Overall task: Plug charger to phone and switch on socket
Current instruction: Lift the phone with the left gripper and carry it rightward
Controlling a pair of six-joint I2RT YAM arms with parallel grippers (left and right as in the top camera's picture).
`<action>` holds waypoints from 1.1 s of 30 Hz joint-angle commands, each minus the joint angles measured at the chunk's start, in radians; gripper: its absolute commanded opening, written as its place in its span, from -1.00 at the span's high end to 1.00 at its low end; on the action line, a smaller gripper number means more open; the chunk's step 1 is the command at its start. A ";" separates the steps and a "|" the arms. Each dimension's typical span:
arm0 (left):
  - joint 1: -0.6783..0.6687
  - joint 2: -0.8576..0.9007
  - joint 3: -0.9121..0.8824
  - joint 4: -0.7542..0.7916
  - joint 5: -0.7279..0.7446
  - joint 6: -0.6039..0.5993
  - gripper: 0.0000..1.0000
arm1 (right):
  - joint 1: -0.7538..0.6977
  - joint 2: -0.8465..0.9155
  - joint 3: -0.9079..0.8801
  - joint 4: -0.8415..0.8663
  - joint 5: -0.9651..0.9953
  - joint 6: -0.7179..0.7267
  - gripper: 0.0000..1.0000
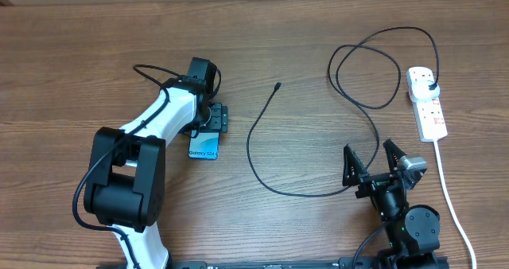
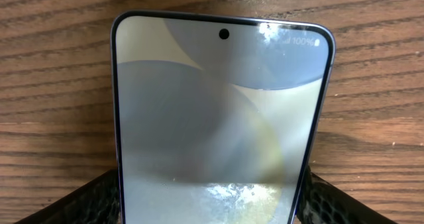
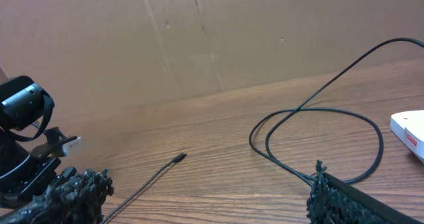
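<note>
The phone lies flat on the table, screen up, and it fills the left wrist view. My left gripper straddles its middle, with a finger against each long edge. The charger's black cable runs in loops from its plug head, seated in the white socket, to the connector tip, which lies free about a hand's width right of the phone. My right gripper is open and empty over the cable's near bend. The right wrist view shows the tip.
The socket's thick white cord runs down the right side past the right arm's base. The cable loop and the socket's corner show in the right wrist view, with the left arm at far left.
</note>
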 commanded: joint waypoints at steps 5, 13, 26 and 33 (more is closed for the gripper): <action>-0.006 0.073 -0.047 0.007 0.122 -0.008 -0.54 | 0.008 -0.010 -0.011 0.006 0.009 -0.002 -1.00; -0.005 0.073 -0.010 -0.028 0.121 -0.014 -0.51 | 0.008 -0.010 -0.011 0.006 0.009 -0.002 -1.00; 0.014 0.073 0.172 -0.169 0.122 -0.015 -0.50 | 0.008 -0.010 -0.011 0.006 0.009 -0.002 -1.00; 0.014 0.073 0.237 -0.220 0.150 -0.040 -0.52 | 0.008 -0.010 -0.011 0.006 0.009 -0.002 -1.00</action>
